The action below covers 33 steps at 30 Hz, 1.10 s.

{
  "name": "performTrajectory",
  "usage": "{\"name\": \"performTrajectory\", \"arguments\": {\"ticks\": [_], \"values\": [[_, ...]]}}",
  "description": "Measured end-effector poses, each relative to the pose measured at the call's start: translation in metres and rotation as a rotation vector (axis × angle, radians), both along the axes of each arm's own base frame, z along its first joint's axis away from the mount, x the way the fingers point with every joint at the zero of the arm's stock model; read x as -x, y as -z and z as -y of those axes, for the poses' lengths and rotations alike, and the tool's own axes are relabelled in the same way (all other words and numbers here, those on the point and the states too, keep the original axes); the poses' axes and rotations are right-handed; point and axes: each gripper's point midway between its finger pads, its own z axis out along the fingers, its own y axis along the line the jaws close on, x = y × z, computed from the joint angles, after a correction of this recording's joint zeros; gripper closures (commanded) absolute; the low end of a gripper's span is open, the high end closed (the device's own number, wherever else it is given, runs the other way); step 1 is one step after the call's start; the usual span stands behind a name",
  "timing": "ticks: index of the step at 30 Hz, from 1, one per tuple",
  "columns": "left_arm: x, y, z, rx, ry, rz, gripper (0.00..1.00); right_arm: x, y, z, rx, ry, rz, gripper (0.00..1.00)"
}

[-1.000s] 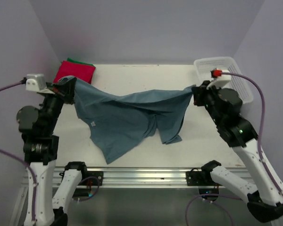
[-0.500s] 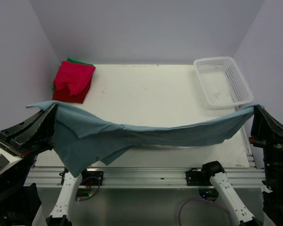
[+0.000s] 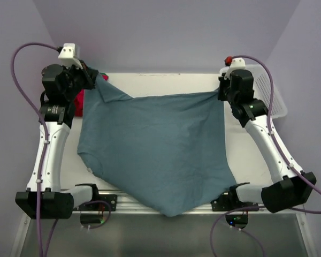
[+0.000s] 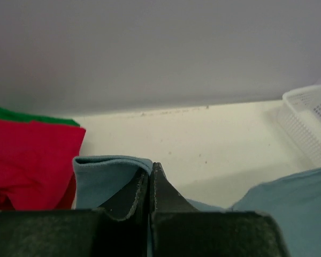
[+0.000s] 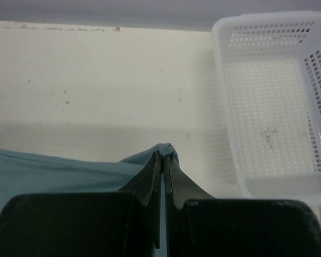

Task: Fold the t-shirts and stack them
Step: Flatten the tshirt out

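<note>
1. One white table top (image 3: 166,85) is seen under everything, between pale walls.
2. One dusty blue-grey cloth t-shirt (image 3: 155,144) is held spread out above the table. Its upper edge is stretched from the left gripper (image 3: 93,80) to the right gripper (image 3: 222,95). In the top view its lower point covers the near edge of the table.
3. One white plastic mesh basket (image 5: 267,107) is placed at the far right corner of the table, just beside the right arm (image 3: 262,134).
4. Some bright red folded t-shirts (image 4: 27,160) are laid at the far left corner. In the top view they are mostly hidden behind the left arm (image 3: 53,139). A green folded t-shirt (image 4: 32,116) is seen behind them; only its edge is shown.
5. The fingers (image 4: 128,198) of the left gripper are pressed together on a folded corner of the blue-grey cloth.
6. The fingers (image 5: 147,182) of the right gripper are pressed together on the other corner. A small tip of cloth is seen above the fingertips.
</note>
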Motion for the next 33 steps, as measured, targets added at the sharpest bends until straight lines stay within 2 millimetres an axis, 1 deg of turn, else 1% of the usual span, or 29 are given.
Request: {"name": "performTrajectory", "arguments": {"ticks": [1,2,3,4,6,7,8,9,10,11,12,13,14,16,17,18,20,22,24,25,26,27,28,29,30,32,33], "values": [[-0.01,0.022,-0.001,0.0,-0.007,-0.063,1.0,0.001,0.004,0.0,0.002,-0.002,-0.012,1.0],[-0.011,0.039,-0.002,0.0,-0.013,-0.109,1.0,0.006,0.001,0.0,0.0,-0.006,-0.004,1.0],[-0.006,0.047,-0.002,-0.001,-0.015,-0.132,1.0,0.014,-0.008,0.0,-0.008,-0.014,0.024,1.0],[0.003,0.046,-0.001,-0.002,-0.015,-0.131,1.0,0.024,-0.022,0.0,-0.019,-0.025,0.064,1.0],[0.032,0.024,0.006,-0.003,0.002,-0.061,1.0,0.052,-0.055,0.001,-0.044,-0.056,0.162,1.0],[0.055,0.003,0.011,-0.004,0.021,0.006,1.0,0.071,-0.077,0.003,-0.062,-0.074,0.233,1.0],[0.083,-0.022,0.016,-0.003,0.044,0.095,1.0,0.094,-0.103,0.006,-0.084,-0.09,0.32,1.0],[0.114,-0.047,0.018,-0.001,0.058,0.191,1.0,0.117,-0.126,0.009,-0.107,-0.109,0.405,1.0],[0.143,-0.068,0.019,0.0,0.066,0.279,1.0,0.14,-0.144,0.013,-0.126,-0.122,0.48,1.0],[0.181,-0.092,0.019,0.0,0.076,0.389,1.0,0.164,-0.162,0.018,-0.144,-0.136,0.557,1.0],[0.219,-0.113,0.018,0.0,0.083,0.494,1.0,0.191,-0.178,0.023,-0.162,-0.152,0.634,1.0],[0.247,-0.128,0.018,0.0,0.091,0.571,1.0,0.217,-0.192,0.028,-0.177,-0.165,0.706,1.0],[0.283,-0.145,0.019,-0.004,0.107,0.663,1.0,0.241,-0.204,0.033,-0.189,-0.177,0.772,1.0],[0.34,-0.17,0.021,-0.01,0.134,0.809,1.0,0.279,-0.221,0.039,-0.204,-0.201,0.87,1.0],[0.361,-0.177,0.023,-0.015,0.152,0.858,1.0,0.293,-0.226,0.042,-0.208,-0.204,0.903,1.0],[0.378,-0.183,0.024,-0.019,0.166,0.894,1.0,0.303,-0.23,0.043,-0.208,-0.207,0.924,1.0],[0.399,-0.192,0.027,-0.016,0.192,0.937,1.0,0.32,-0.238,0.045,-0.198,-0.203,0.956,1.0],[0.407,-0.197,0.029,-0.015,0.207,0.946,1.0,0.33,-0.248,0.048,-0.186,-0.173,0.983,1.0],[0.409,-0.207,0.03,-0.012,0.215,0.948,1.0,0.335,-0.258,0.049,-0.187,-0.149,1.001,1.0],[0.407,-0.213,0.03,-0.008,0.214,0.948,1.0,0.334,-0.263,0.049,-0.187,-0.131,1.002,1.0],[0.4,-0.218,0.029,-0.005,0.209,0.941,1.0,0.33,-0.269,0.05,-0.191,-0.116,1.002,1.0],[0.388,-0.223,0.027,0.001,0.196,0.926,1.0,0.323,-0.274,0.05,-0.196,-0.105,0.993,1.0],[0.377,-0.225,0.026,0.006,0.183,0.911,1.0,0.311,-0.277,0.05,-0.201,-0.095,0.972,1.0],[0.359,-0.227,0.023,0.011,0.165,0.885,1.0,0.295,-0.277,0.049,-0.21,-0.085,0.937,1.0],[0.336,-0.226,0.02,0.022,0.145,0.849,1.0,0.274,-0.277,0.049,-0.218,-0.076,0.898,1.0],[0.275,-0.213,0.014,0.035,0.091,0.747,1.0,0.217,-0.263,0.048,-0.234,-0.051,0.787,1.0],[0.243,-0.202,0.013,0.035,0.066,0.691,1.0,0.185,-0.249,0.047,-0.239,-0.036,0.716,1.0]]}}
